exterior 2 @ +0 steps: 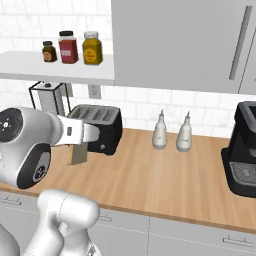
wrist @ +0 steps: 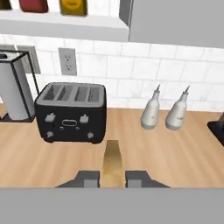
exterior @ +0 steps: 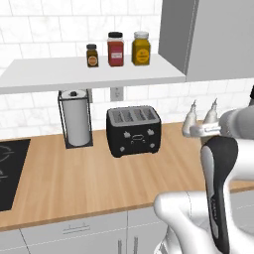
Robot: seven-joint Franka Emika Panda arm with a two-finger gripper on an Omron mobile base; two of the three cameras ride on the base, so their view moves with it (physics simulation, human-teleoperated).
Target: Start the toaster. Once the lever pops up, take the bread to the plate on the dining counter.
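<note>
Nearest: the claw (wrist: 112, 178) clamped on the bread (wrist: 113, 168), a thin tan slice held edge-on between the two dark fingertips (wrist: 89, 178). In the right base view the slice (exterior 2: 78, 153) hangs below the hand, above the wood counter (exterior 2: 165, 180) and just in front of the toaster (exterior 2: 102, 127).

Further off: toaster (wrist: 71, 113) standing against the tiled wall, four slots on top, levers and knobs on its front face. Slots look empty as far as I can tell. Paper towel holder (wrist: 15, 89) to its left, two white bottles (wrist: 152, 113) to its right, coffee machine (exterior 2: 243, 150) at far right. Spice jars (exterior: 115, 48) on the shelf (exterior: 89, 74) above.

Judgement: bread is off the toaster and in hand, so this reads as the carry step. Plate and dining counter lie elsewhere. Next move calls for drawing the arm back from the wall, keeping the grip firm on a thin slice, and turning the base toward the island.
</note>
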